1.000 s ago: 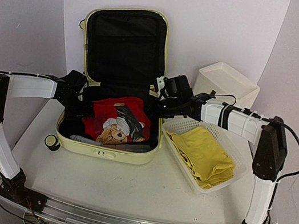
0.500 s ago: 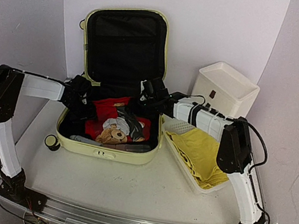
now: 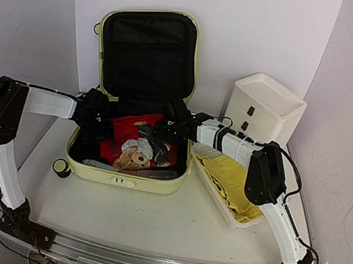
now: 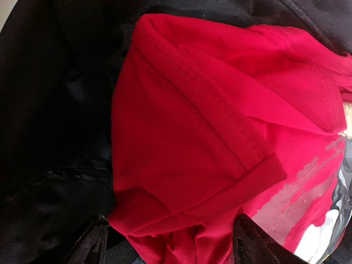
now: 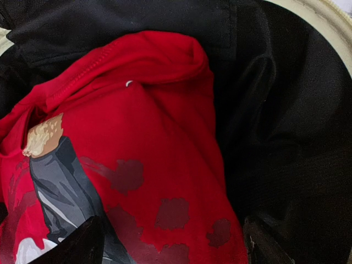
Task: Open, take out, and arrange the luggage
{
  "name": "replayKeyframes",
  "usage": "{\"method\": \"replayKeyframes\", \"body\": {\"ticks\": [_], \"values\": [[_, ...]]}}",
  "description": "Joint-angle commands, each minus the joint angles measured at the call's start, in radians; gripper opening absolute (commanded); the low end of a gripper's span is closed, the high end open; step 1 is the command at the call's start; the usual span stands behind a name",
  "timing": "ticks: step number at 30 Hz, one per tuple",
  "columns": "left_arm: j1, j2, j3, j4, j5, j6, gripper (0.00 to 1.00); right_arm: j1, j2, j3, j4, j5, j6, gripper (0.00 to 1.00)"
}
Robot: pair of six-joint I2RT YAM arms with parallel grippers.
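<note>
1. Luggage [image 3: 147, 183]: big pale yellow-green hard shell w/ rounded corners, at the back-centre of the table, lying open. The lid stands up vs. the back wall, and the black fabric lining shows in both halves.
2. Black caster wheel [image 3: 61, 167] sticks out at the shell's near-left corner.
3. Inside the base sits a rumpled red T-shirt [image 3: 138, 124] of soft knit w/ stitched hems and a cracked grey/white print. The print shows a brown teddy bear [image 3: 132, 159].
4. Left gripper [image 4: 170, 250] is down in the case's left side. Its dark fingers are spread wide, one on each side of a folded edge of the red T-shirt [image 4: 192, 137], w/ nothing pinched.
5. Right gripper [image 5: 173, 247] comes in from the right rim, fingers also wide apart over the printed part of the red T-shirt [image 5: 159, 132]. Black lining bunches to its right.
6. White plastic mesh basket [image 3: 213, 190] sits just beside the case's right wall and holds a folded yellow cloth [image 3: 232, 174]. The right arm crosses over it.
7. White boxy drawer unit [image 3: 262, 109] stands behind the basket, near the back-right corner, w/ dark handle slots on its front.
8. Table [image 3: 146, 226] is smooth, pale grey-white and matte. A metal rail [image 3: 140, 262] along the near edge carries both arm bases.
9. Room: plain pale panels at back and sides w/ a faint lilac tint.
</note>
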Motion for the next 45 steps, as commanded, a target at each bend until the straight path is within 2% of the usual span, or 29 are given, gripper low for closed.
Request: {"method": "replayKeyframes", "body": {"ticks": [1, 4, 11, 13, 16, 19, 21, 31, 45], "values": [[0.005, -0.029, 0.027, 0.01, -0.037, 0.021, 0.77, -0.002, 0.028, 0.059, -0.011, 0.086, -0.042, 0.85], [0.005, -0.01, 0.036, 0.011, -0.016, 0.028, 0.7, -0.002, 0.046, 0.07, -0.018, 0.045, -0.039, 0.83], [0.005, 0.017, 0.06, 0.017, 0.042, 0.039, 0.46, -0.003, 0.074, 0.085, -0.021, -0.098, 0.019, 0.72], [0.004, 0.015, 0.067, 0.021, 0.057, 0.045, 0.38, -0.002, 0.058, 0.07, -0.016, -0.12, 0.03, 0.62], [0.005, -0.003, 0.073, 0.021, 0.05, 0.064, 0.21, 0.001, 0.0, 0.009, 0.036, -0.132, 0.031, 0.44], [0.005, -0.027, 0.083, 0.021, 0.051, 0.104, 0.06, 0.004, -0.058, -0.018, 0.056, -0.12, 0.005, 0.14], [0.005, -0.045, 0.096, 0.019, 0.06, 0.156, 0.0, 0.007, -0.1, -0.039, 0.07, -0.11, -0.011, 0.02], [0.004, -0.197, 0.075, 0.018, 0.125, 0.212, 0.0, 0.03, -0.267, -0.114, 0.155, -0.131, -0.12, 0.0], [0.004, -0.237, 0.089, 0.017, 0.188, 0.203, 0.0, 0.034, -0.341, -0.147, 0.162, -0.128, -0.127, 0.0]]}}
